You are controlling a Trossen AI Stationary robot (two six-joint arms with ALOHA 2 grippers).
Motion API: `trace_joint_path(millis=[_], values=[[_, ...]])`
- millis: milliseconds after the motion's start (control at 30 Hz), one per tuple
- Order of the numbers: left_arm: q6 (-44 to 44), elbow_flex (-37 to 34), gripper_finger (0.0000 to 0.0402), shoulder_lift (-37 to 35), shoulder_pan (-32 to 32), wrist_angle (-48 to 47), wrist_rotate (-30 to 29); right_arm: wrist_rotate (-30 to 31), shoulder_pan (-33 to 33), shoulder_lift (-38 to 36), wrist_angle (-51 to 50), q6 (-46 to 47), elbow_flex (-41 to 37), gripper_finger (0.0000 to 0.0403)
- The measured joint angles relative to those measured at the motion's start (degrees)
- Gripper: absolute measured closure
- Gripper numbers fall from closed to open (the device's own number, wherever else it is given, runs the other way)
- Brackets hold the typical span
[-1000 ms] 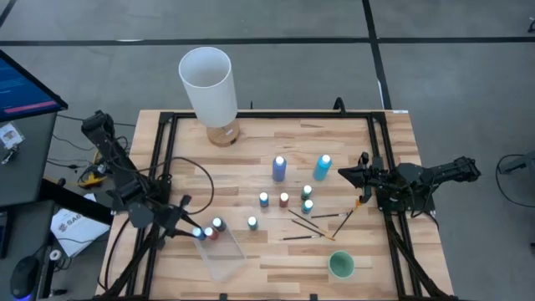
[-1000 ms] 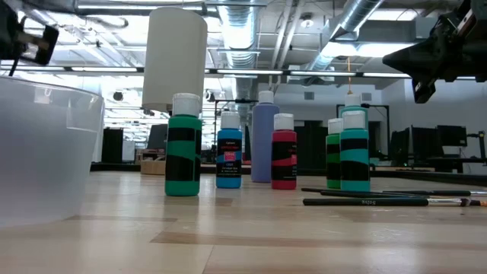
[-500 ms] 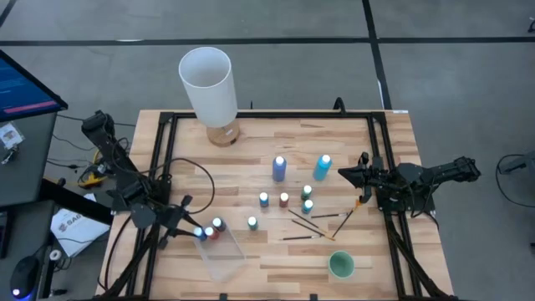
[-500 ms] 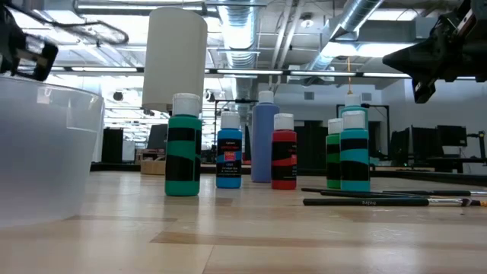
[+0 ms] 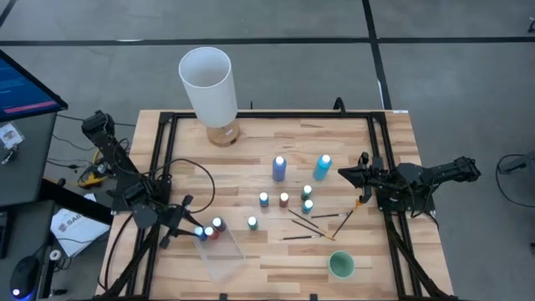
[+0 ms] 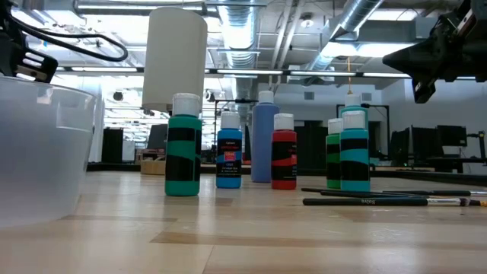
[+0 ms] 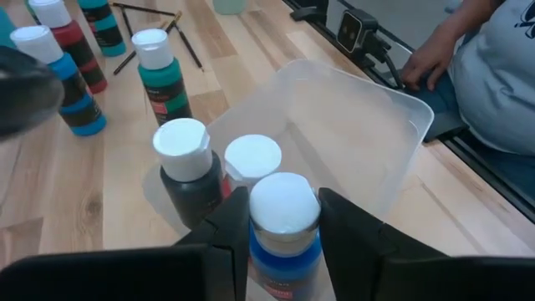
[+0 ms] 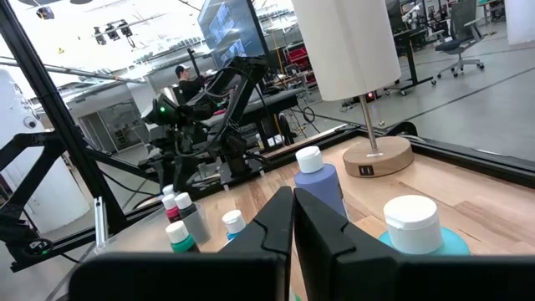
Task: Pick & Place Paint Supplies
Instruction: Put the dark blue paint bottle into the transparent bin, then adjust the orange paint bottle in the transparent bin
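Left gripper (image 7: 280, 219) clamped on a blue white-capped bottle (image 7: 284, 224) at the near rim of the clear plastic bin (image 7: 368, 142) — beside two bottles already inside. Best carried farther over the bin, clear of those caps, lowered upright, then let go. Beyond the bin, bottles (image 5: 284, 199) and brushes (image 5: 313, 224) at mid-table. Farther off, right gripper (image 5: 344, 174) hanging beside the tall teal bottle (image 5: 323, 167) — fingers closed, empty.

Grey floor (image 5: 276, 21) surrounds the wooden table (image 5: 251, 146); exposed ducts (image 6: 358, 19) cross the bright ceiling.
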Motion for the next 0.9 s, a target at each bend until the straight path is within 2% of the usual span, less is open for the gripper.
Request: trace_joint_path(millis=[300, 733, 900], values=[[0.0, 0.0, 0.0243, 0.0, 0.0, 0.0, -2.1, 0.0, 0.0, 0.0, 0.0, 0.0, 0.0, 0.0394], [0.2, 1.3, 0.0239, 0.0, 0.0, 0.0, -2.9, 0.0, 0.0, 0.0, 0.0, 0.0, 0.0, 0.0394], [5.1, 4.9, 0.0229, 0.0, 0.0, 0.0, -5.8, 0.0, 0.0, 0.0, 0.0, 0.0, 0.0, 0.0394]])
